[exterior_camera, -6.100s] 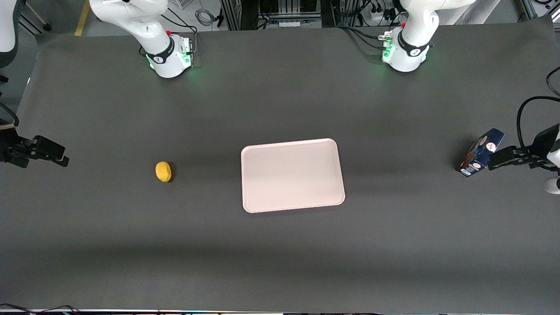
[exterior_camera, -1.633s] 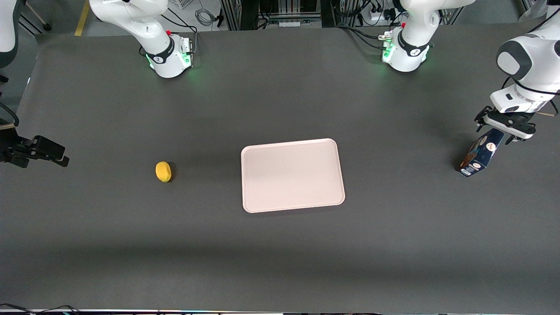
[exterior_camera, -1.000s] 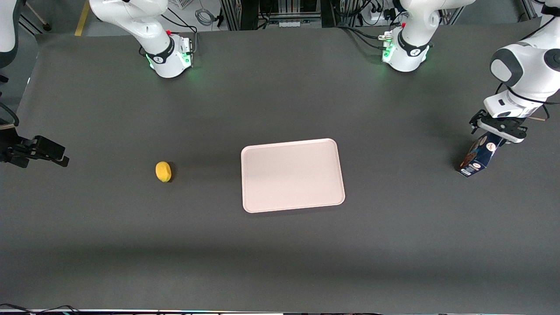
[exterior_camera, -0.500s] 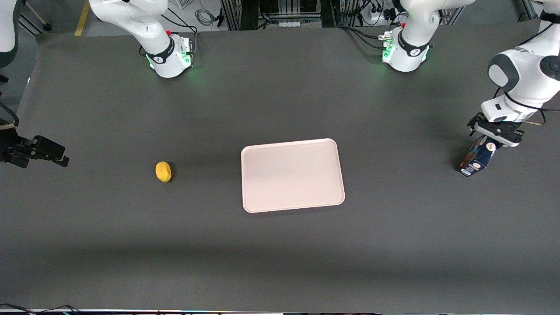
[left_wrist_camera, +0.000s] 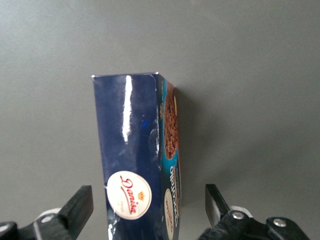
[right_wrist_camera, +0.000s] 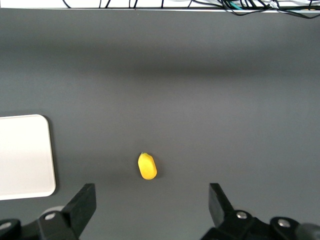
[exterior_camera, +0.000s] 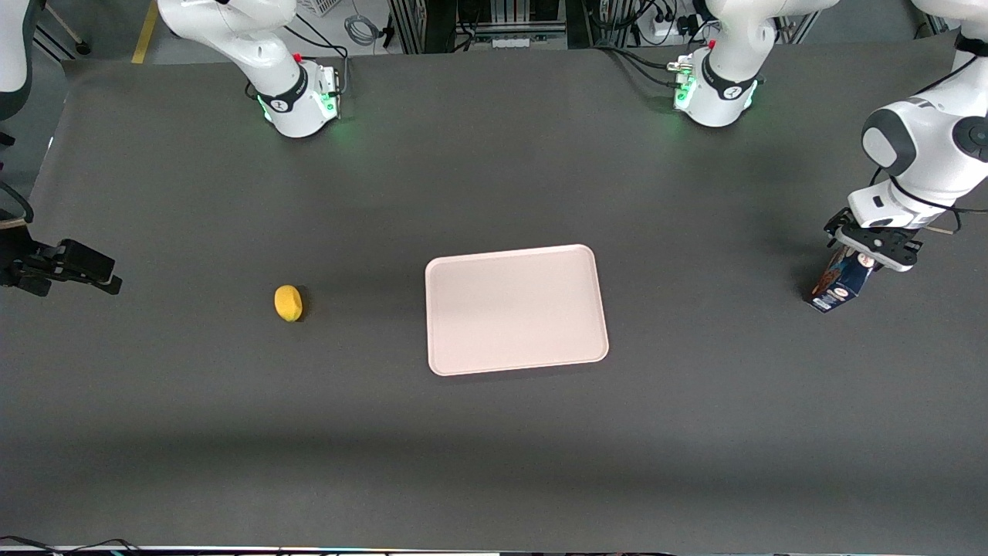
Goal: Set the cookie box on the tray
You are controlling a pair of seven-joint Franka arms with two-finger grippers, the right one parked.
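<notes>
front view: small dark navy-blue cookie box (exterior_camera: 843,282) stands on the table at the working arm's end, well apart from the large pale-pink rectangular tray (exterior_camera: 515,309).
gripper: left gripper (left_wrist_camera: 146,207) spread wide astride the box top, gripping nothing.
progress: nothing placed; grasp, carry, release remain.
change: gripper has descended onto the box.

I see a small yellow lump (exterior_camera: 288,303), perhaps a lemon, lying alone on the dark grey table mat (exterior_camera: 494,455), toward the parked arm's end. Cables (exterior_camera: 363,27) hang past the table's edge.
</notes>
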